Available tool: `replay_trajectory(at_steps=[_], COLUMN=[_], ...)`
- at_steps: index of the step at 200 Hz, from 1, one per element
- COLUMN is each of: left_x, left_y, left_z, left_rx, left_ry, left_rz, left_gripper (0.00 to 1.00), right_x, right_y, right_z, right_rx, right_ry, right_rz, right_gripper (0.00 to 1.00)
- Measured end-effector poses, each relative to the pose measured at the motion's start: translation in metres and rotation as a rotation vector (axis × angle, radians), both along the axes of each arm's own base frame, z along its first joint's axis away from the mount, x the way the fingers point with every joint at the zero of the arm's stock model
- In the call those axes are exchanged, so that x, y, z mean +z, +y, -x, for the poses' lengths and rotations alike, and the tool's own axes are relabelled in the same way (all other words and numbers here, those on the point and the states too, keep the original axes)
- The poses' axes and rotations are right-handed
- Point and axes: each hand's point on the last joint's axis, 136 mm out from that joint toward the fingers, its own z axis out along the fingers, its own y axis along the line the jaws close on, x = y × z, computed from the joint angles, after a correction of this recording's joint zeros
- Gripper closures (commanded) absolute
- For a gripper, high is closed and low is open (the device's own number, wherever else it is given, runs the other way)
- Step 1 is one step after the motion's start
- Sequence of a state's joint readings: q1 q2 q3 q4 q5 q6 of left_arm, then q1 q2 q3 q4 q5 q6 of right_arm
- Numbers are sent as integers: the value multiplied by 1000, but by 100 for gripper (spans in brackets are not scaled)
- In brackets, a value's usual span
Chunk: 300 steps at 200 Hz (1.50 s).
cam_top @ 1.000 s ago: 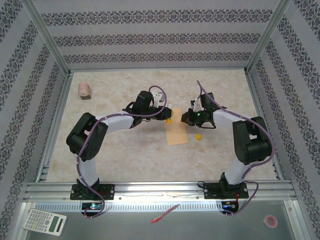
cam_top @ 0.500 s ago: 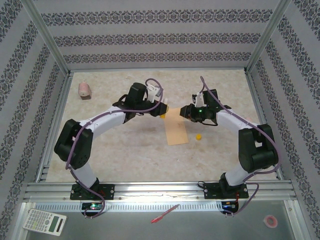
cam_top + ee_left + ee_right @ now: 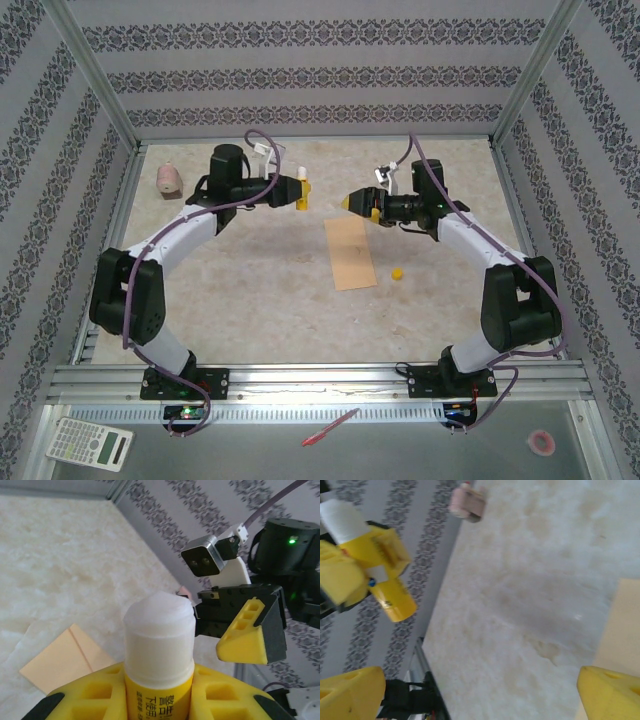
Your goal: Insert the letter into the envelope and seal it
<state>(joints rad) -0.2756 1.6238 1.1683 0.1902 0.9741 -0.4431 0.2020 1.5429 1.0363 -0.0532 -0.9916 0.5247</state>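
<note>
Below, flat tan envelope (image 3: 350, 253); left jaws tight around glue stick (image 3: 159, 640), right jaws apart.

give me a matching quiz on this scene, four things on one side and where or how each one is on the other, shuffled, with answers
1 glue stick
2 envelope
3 small yellow piece
4 right hand

a lying flat on the table
b open, holding nothing
c gripped in the left hand
d on the table beside the envelope, not touching it

Pairs: 1-c, 2-a, 3-d, 4-b
</note>
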Motion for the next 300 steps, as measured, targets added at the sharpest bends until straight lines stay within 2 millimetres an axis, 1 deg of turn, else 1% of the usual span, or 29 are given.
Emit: replay_trajectory(at_steps=[24, 44, 58, 80, 99, 118, 143, 153, 177, 231, 240, 254, 267, 300], left_x=[21, 35, 46, 63, 67, 67, 75, 76, 77, 87, 89, 90, 89, 89], left_y=[-5, -8, -10, -12, -12, -12, -10, -10, -9, -7, -6, -6, -6, -6], left_z=[8, 14, 14, 7, 1, -2, 1, 2, 2, 8, 9, 10, 11, 11], left_rx=[-57, -92, -107, -123, -128, -125, -131, -130, -125, -124, -125, -125, -125, -126], left_ry=[-20, -20, -18, -15, 20, 58, 52, 51, 60, 42, 38, 36, 37, 39], left_rz=[81, 162, 229, 343, 421, 464, 491, 497, 506, 516, 517, 517, 517, 516], left_gripper=[98, 98, 98, 98, 98, 98, 98, 98, 98, 98, 98, 98, 98, 98], right_x=[30, 55, 71, 87, 97, 102, 106, 107, 107, 101, 100, 99, 100, 108], right_y=[12, 29, 41, 56, 65, 69, 72, 72, 73, 86, 87, 87, 87, 89], right_z=[6, 13, 18, 25, 30, 32, 32, 31, 26, 21, 21, 20, 20, 20], right_rx=[62, 119, 154, 195, 218, 227, 230, 227, 215, 237, 238, 237, 237, 241], right_ry=[-70, -129, -169, -210, -235, -246, -256, -260, -261, -248, -246, -243, -246, -263], right_rz=[-54, -83, -96, -109, -117, -120, -121, -120, -114, -112, -111, -111, -112, -119], right_gripper=[5, 7, 8, 10, 12, 16, 16, 16, 21, 39, 44, 48, 53, 59])
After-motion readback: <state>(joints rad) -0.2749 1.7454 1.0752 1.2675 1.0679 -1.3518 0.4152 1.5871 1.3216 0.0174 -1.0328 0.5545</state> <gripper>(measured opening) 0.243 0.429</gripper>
